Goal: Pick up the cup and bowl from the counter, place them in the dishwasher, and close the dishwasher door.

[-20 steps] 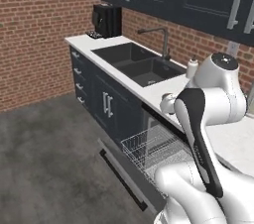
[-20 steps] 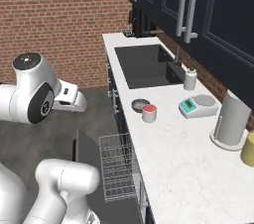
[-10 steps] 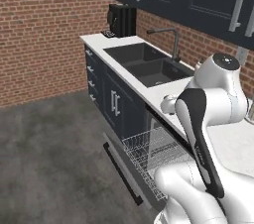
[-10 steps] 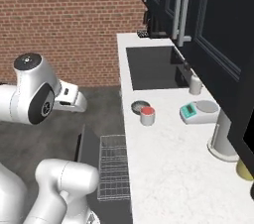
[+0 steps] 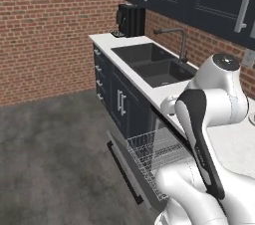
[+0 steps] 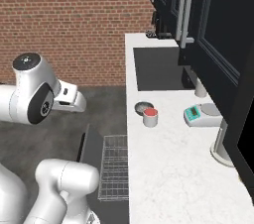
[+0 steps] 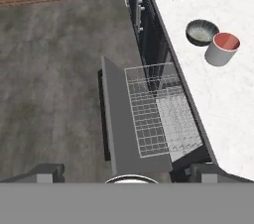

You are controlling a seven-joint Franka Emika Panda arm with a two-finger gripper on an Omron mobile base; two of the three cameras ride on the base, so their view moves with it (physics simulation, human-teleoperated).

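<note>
Because the dishwasher door (image 7: 116, 119) stands partly open at a slant with the wire rack (image 7: 161, 114) drawn out over it, loading can begin. The cup (image 7: 222, 48) and the bowl (image 7: 201, 32) sit touching near the counter's (image 7: 225, 99) front edge, below the sink's near corner. The gripper (image 7: 126, 172) hangs high above the door, jaws wide apart and empty. The right base view adds a teal scale (image 6: 198, 115) beyond the cup.
</note>
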